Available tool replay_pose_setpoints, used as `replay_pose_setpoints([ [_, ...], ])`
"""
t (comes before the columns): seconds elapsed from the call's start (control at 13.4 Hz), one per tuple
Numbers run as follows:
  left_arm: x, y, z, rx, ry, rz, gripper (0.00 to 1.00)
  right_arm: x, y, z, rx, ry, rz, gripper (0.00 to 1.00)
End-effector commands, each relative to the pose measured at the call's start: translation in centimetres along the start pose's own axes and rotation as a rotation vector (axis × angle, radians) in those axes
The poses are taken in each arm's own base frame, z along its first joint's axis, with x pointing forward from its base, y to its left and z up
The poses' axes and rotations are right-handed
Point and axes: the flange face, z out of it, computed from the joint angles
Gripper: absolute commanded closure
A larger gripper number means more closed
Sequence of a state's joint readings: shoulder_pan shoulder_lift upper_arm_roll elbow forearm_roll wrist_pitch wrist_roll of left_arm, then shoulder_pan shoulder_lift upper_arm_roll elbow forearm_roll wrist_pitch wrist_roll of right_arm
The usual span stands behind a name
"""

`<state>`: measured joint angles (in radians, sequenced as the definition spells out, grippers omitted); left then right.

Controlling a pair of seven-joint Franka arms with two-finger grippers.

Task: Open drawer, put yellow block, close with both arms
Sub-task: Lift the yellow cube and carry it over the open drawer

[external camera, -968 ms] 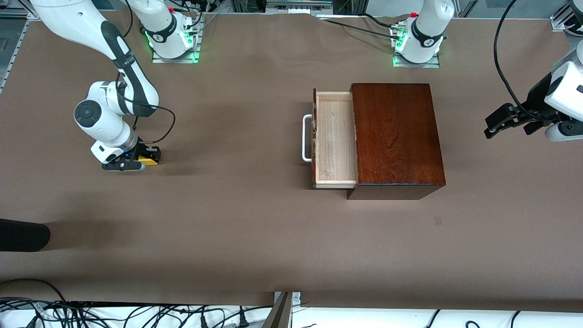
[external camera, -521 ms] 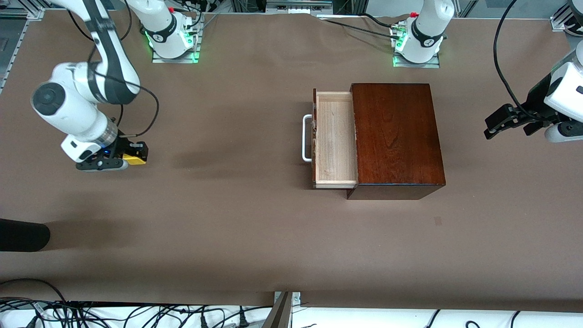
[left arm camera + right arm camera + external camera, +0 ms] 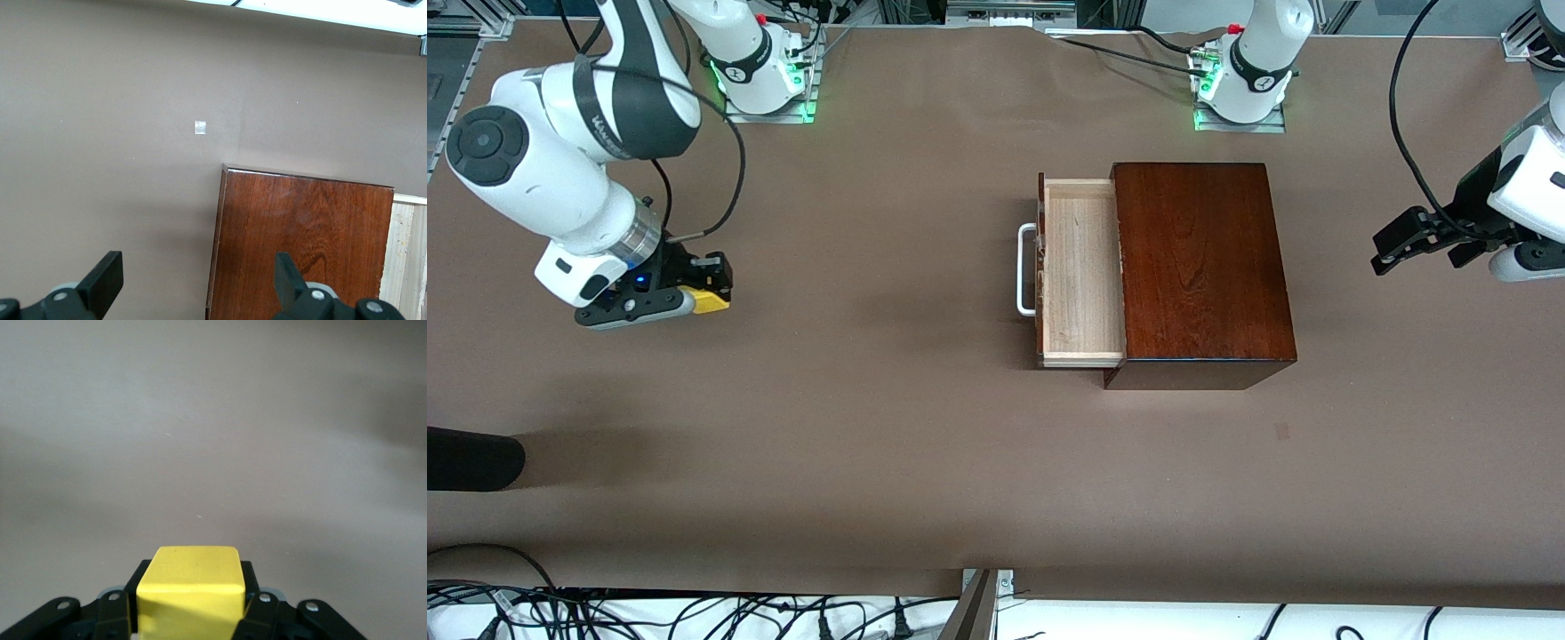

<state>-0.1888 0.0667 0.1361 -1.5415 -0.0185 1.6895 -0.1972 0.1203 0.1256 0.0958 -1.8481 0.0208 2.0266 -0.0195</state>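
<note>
My right gripper (image 3: pixel 707 292) is shut on the yellow block (image 3: pixel 711 303) and holds it above the bare table at the right arm's end. In the right wrist view the block (image 3: pixel 189 587) fills the space between the black fingers (image 3: pixel 113 617). The drawer (image 3: pixel 1080 267) stands pulled open from the dark wooden box (image 3: pixel 1200 258), its pale tray empty and its white handle (image 3: pixel 1024 269) facing the right arm's end. My left gripper (image 3: pixel 1392 244) is open and waits in the air beside the box at the left arm's end. Its wrist view shows the box (image 3: pixel 300 247).
A dark rounded object (image 3: pixel 471 458) lies at the table's edge at the right arm's end, nearer the front camera. Cables (image 3: pixel 605 613) run along the front edge. A small pale mark (image 3: pixel 1281 431) sits on the cloth, nearer the front camera than the box.
My right gripper has lifted the yellow block off the table and risen with it. The left arm and the drawer have not moved.
</note>
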Motion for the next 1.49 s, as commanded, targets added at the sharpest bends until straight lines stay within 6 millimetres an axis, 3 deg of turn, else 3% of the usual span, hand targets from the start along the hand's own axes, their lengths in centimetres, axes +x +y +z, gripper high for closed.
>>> replay_pose_setpoints([
  [0.0, 0.6, 0.0, -0.7, -0.024, 0.013, 0.006, 0.0, 1.1, -3.9, -2.6, 0.036, -0.001, -0.069, 0.88],
  [0.6, 0.8, -0.1, -0.5, -0.023, 0.01, 0.003, 0.0, 0.9, -18.5, -5.4, 0.099, 0.048, -0.316, 0.9],
  [0.89, 0.9, -0.2, -0.6, -0.025, 0.021, 0.001, 0.0, 0.2, -26.3, -4.5, 0.09, 0.051, -0.46, 0.9],
  [1.27, 0.9, -0.2, -0.6, -0.025, 0.021, 0.001, 0.0, -1.3, -34.3, -3.4, 0.071, 0.061, -0.636, 0.9],
  [1.42, 0.9, -0.1, -0.5, -0.024, 0.019, 0.001, 0.0, -1.2, -36.2, -3.3, 0.069, 0.055, -0.667, 0.9],
])
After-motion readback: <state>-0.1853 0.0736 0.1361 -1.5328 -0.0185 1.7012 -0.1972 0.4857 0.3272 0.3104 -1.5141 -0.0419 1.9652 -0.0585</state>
